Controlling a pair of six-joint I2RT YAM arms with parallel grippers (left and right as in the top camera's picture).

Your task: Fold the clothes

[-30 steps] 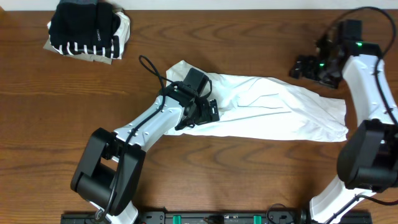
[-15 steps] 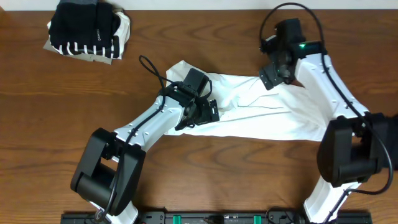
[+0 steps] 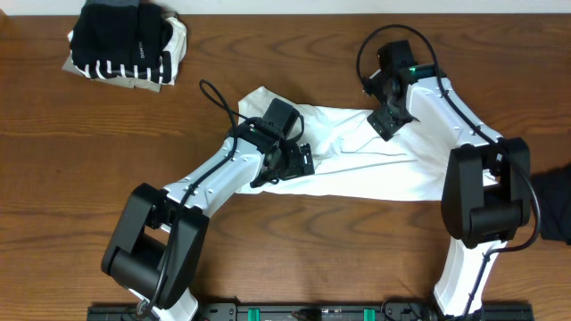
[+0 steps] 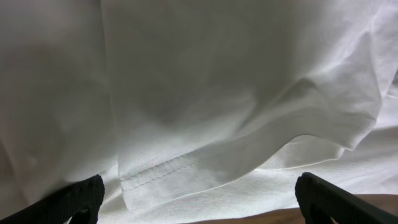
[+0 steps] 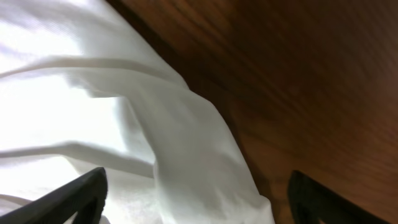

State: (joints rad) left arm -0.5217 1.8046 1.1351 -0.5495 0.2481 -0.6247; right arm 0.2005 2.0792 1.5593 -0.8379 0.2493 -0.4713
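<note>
Table (image 3: pixel 53 178) first: white T-shirt (image 3: pixel 375 174) sprawls crumpled across its middle, folded dark pile (image 3: pixel 125 45) well apart at the far-left corner. Left gripper (image 3: pixel 299 160) hovers spread over a stitched hem; right gripper (image 3: pixel 390 120) spread at the far edge, seemingly pinching nothing. Soft, light, floppy cloth: take hems or corners.

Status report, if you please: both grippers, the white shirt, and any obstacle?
Left gripper open over white T-shirt, left end. Right gripper open at its far edge. Shirt stretched out, wrinkled. Clothes pile far-left, apart.
</note>
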